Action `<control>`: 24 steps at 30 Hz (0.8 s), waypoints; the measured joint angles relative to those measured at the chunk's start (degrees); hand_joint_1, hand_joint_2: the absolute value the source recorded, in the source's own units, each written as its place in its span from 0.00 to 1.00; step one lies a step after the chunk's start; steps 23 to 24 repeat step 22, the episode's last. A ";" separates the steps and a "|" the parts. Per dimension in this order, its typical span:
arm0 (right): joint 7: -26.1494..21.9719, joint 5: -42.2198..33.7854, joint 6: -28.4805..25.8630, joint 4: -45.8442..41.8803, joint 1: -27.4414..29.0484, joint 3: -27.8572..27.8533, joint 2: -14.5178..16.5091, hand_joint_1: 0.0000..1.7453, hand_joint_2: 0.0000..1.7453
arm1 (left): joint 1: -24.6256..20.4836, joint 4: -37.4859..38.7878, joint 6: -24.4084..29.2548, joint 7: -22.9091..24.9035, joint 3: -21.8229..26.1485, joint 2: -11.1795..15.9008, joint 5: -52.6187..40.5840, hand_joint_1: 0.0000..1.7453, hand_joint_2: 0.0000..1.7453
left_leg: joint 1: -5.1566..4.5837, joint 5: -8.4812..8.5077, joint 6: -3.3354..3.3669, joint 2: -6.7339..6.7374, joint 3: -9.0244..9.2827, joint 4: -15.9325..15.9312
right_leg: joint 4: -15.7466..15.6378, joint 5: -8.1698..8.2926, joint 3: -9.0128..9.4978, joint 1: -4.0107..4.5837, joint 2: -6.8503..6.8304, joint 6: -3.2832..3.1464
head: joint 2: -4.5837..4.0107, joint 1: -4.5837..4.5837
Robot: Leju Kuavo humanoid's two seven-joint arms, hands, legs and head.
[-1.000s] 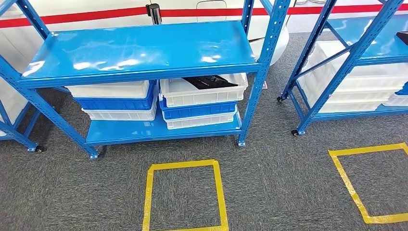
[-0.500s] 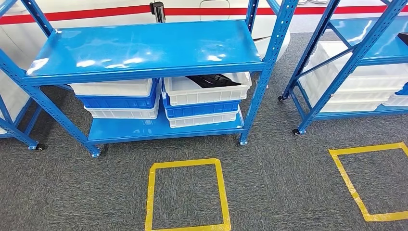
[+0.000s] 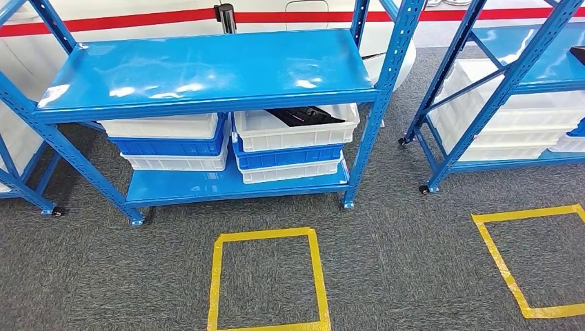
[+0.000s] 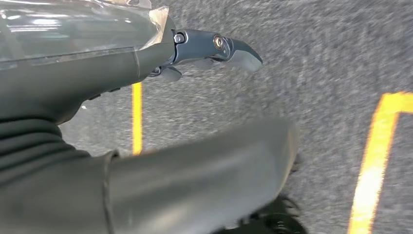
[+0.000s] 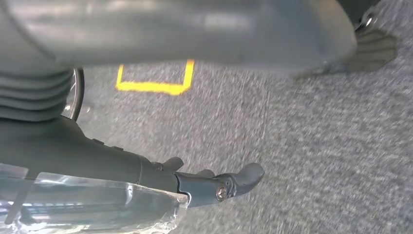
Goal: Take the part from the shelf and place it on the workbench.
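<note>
Grey carpet [image 3: 386, 262] spreads below me, a yellow tape square [image 3: 268, 279] at six o'clock and another [image 3: 531, 258] at four. Ahead at twelve stands a blue shelf [image 3: 207, 69]; the black part [image 3: 303, 114] lies in the top white bin [image 3: 296, 131] on its lower level. My left hand [image 4: 204, 48] and right hand [image 5: 214, 183] hang over carpet, fingers extended, holding nothing.

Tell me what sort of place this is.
Probably a storeroom or a factory logistics area: blue steel shelving racks on castors, stacked white and blue plastic bins, and yellow tape squares on grey carpet.
</note>
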 joint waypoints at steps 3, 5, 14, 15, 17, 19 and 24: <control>-1.40 -4.15 1.66 -1.40 1.33 2.13 -0.43 0.00 0.00 | 1.30 -1.47 -1.28 2.67 -0.95 0.26 0.49 0.00 0.00 | 0.02 0.00 0.00 0.00 0.00 0.00 | 0.00 0.00 0.00 0.04 0.00 -0.01 | 0.00 0.00; -2.35 -7.03 2.82 -2.34 2.19 3.49 -0.73 0.00 0.00 | 2.11 -2.41 -2.12 4.50 -1.55 0.45 0.78 0.00 0.00 | 0.02 0.00 0.00 0.00 0.00 0.00 | 0.00 -0.01 0.00 0.04 0.00 -0.01 | 0.00 -0.01; -5.04 -15.04 6.05 -4.93 4.34 7.31 -1.44 0.00 0.00 | 4.21 -5.05 -4.61 9.62 -3.20 0.98 1.69 0.00 0.00 | 0.01 0.00 0.00 0.00 0.00 0.00 | 0.00 0.00 0.01 0.03 0.00 -0.01 | 0.00 0.00; -5.06 -15.14 6.11 -5.04 4.40 7.44 -1.47 0.00 0.00 | 4.26 -5.17 -4.65 9.69 -3.29 1.01 1.69 0.00 0.00 | 0.00 0.00 0.00 0.00 0.01 0.00 | 0.00 0.00 0.01 0.03 0.00 -0.01 | 0.00 0.00; -5.09 -15.22 6.17 -5.24 4.51 7.61 -1.52 0.00 0.00 | 4.32 -5.29 -4.67 9.74 -3.50 1.04 1.69 0.00 0.00 | 0.00 0.00 0.00 0.00 0.01 0.00 | 0.00 0.00 0.01 0.03 0.00 -0.01 | 0.00 -0.01; -5.10 -15.22 6.17 -5.38 4.59 7.79 -1.56 0.00 0.00 | 4.39 -5.37 -4.68 9.75 -3.69 1.08 1.69 0.00 0.00 | 0.01 0.00 0.00 0.00 0.01 0.00 | 0.00 0.00 0.01 0.03 0.00 -0.01 | 0.00 -0.01; -5.10 -15.22 6.17 -5.44 4.62 8.02 -1.61 0.00 0.00 | 4.48 -5.57 -4.70 9.75 -3.77 1.09 1.69 0.00 0.00 | 0.01 0.00 0.00 0.00 0.01 0.00 | 0.00 0.00 0.01 0.03 0.00 -0.01 | 0.00 -0.01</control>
